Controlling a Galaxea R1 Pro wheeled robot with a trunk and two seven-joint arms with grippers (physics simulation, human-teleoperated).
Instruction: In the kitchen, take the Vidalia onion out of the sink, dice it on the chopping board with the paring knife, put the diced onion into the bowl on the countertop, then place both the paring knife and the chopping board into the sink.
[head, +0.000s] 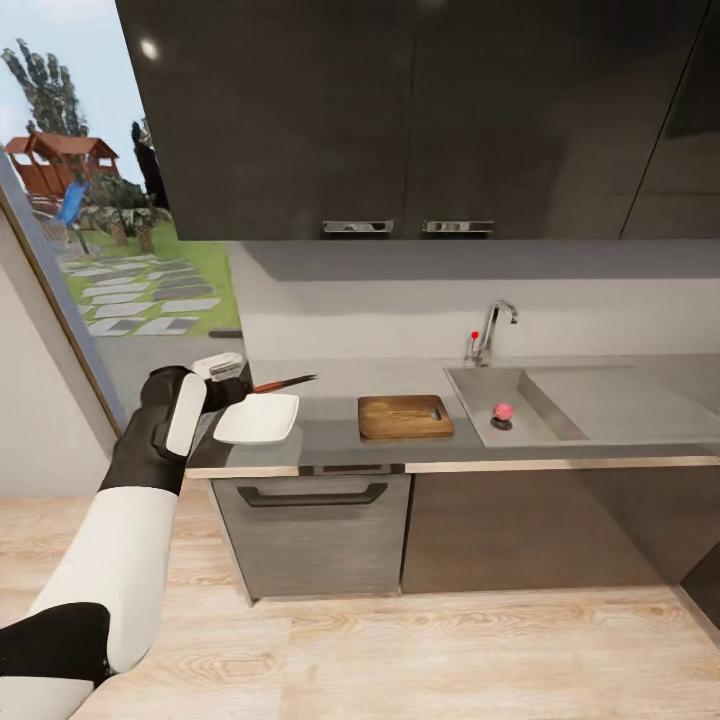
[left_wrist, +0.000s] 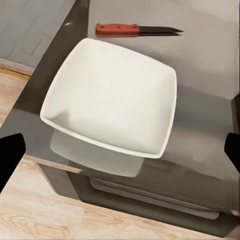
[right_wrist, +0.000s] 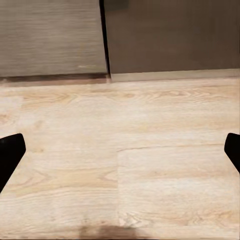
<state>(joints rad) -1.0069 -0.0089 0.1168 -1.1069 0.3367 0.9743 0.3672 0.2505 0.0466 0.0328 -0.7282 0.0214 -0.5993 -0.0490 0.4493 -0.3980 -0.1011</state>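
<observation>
On the grey countertop the white square bowl sits near the left end. The paring knife, red-handled with a dark blade, lies just behind it. To their right is the brown chopping board. A small pinkish-red onion rests in the sink. My left gripper hovers at the bowl's left edge. From the left wrist, the bowl and the knife lie below the open left gripper, which holds nothing. My right gripper is open over the wooden floor.
A chrome tap stands behind the sink, and a flat drainboard extends to the right. Dark wall cabinets hang overhead. Under the counter are a drawer with a dark handle and cabinet fronts. A window is at the left.
</observation>
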